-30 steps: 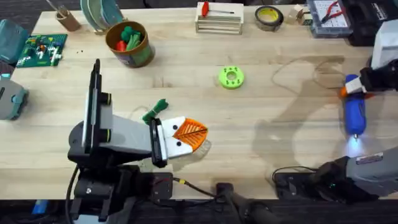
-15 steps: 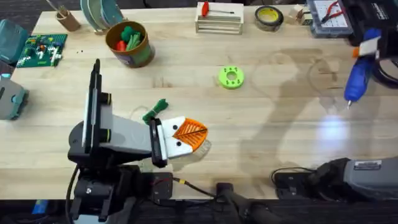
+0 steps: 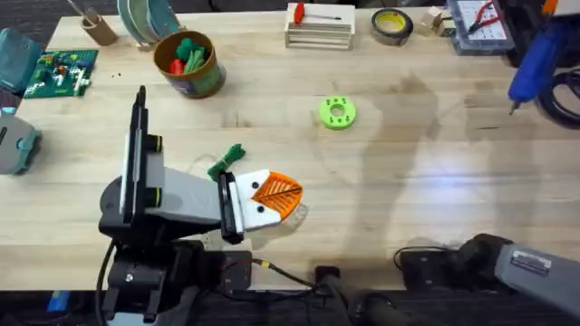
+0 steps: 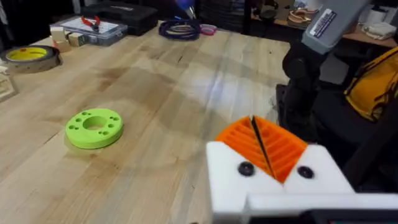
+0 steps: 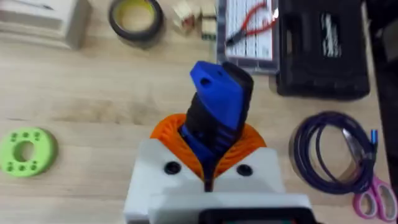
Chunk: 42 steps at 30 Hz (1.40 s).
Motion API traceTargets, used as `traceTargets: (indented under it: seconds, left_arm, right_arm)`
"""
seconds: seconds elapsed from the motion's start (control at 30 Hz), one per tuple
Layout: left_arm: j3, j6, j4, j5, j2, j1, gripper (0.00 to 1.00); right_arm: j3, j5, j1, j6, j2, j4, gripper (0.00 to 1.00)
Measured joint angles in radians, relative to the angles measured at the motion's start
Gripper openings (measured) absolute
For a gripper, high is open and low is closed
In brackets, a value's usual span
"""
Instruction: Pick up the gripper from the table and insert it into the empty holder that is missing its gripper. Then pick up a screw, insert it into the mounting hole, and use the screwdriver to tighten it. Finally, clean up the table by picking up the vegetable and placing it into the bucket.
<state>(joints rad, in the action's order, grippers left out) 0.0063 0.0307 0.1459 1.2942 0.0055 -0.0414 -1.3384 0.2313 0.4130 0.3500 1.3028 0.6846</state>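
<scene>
blue and pen-shaped, the screwdriver (image 5: 214,118) is clamped in the right gripper (image 5: 208,180) at the bench's far right corner, its bit slanting down toward the wood. the left gripper (image 3: 272,195), orange pads pressed shut on nothing, rests far across the bench. the vegetable (image 3: 227,161) lies just beyond the left gripper, making that arm the nearer one.

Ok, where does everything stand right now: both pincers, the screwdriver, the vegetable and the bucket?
Left pincer: shut, orange pads pressed together, holding nothing.
Right pincer: shut on the screwdriver.
Screwdriver: held up off the table, bit pointing down.
Vegetable: lying on the table beside the left pincer, not yet in the bucket.
Bucket: upright, with red and green toy pieces inside.
Green ring disc: lying flat on the table.
</scene>
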Motion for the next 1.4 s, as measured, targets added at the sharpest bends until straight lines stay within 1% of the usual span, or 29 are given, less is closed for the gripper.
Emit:
traceTargets:
  seconds: [0.13, 0.23, 0.33, 0.43, 0.57, 0.63, 0.8, 0.93, 1.03, 1.17, 1.3, 1.4]
  left_arm:
    - [0.0, 0.0, 0.0, 0.0, 0.0, 0.0, 0.016]
    - [0.0, 0.0, 0.0, 0.0, 0.0, 0.0, 0.016]
    - [0.0, 0.0, 0.0, 0.0, 0.0, 0.0, 0.016]
    - [0.0, 0.0, 0.0, 0.0, 0.0, 0.0, 0.016]
    - [0.0, 0.0, 0.0, 0.0, 0.0, 0.0, 0.016]
    - [0.0, 0.0, 0.0, 0.0, 0.0, 0.0, 0.016]
    - [0.0, 0.0, 0.0, 0.0, 0.0, 0.0, 0.016]
    - [0.0, 0.0, 0.0, 0.0, 0.0, 0.0, 0.016]
    - [0.0, 0.0, 0.0, 0.0, 0.0, 0.0, 0.016]
    - [0.0, 0.0, 0.0, 0.0, 0.0, 0.0, 0.016]
    - [0.0, 0.0, 0.0, 0.0, 0.0, 0.0, 0.016]
    - [0.0, 0.0, 0.0, 0.0, 0.0, 0.0, 0.016]
  right_arm:
    - [0.0, 0.015, -0.018, -0.01, -0.071, 0.002, 0.016]
    - [0.015, 0.057, -0.018, -0.012, -0.116, -0.007, 0.016]
    - [0.063, 0.108, -0.026, -0.016, -0.167, -0.036, 0.016]
    - [0.125, 0.139, -0.07, -0.032, -0.213, -0.096, 0.015]
    - [0.2, 0.165, -0.172, -0.055, -0.259, -0.157, 0.015]
    - [0.249, 0.173, -0.224, -0.082, -0.28, -0.216, 0.015]
    - [0.404, 0.181, -0.363, -0.201, -0.351, -0.464, 0.013]
    - [0.496, 0.182, -0.494, -0.291, -0.392, -0.608, 0.012]
    - [0.521, 0.183, -0.6, -0.324, -0.395, -0.668, 0.012]
    - [0.529, 0.186, -0.72, -0.35, -0.395, -0.779, 0.011]
    - [0.529, 0.189, -0.807, -0.38, -0.395, -0.903, 0.011]
    - [0.529, 0.189, -0.866, -0.393, -0.395, -0.961, 0.011]
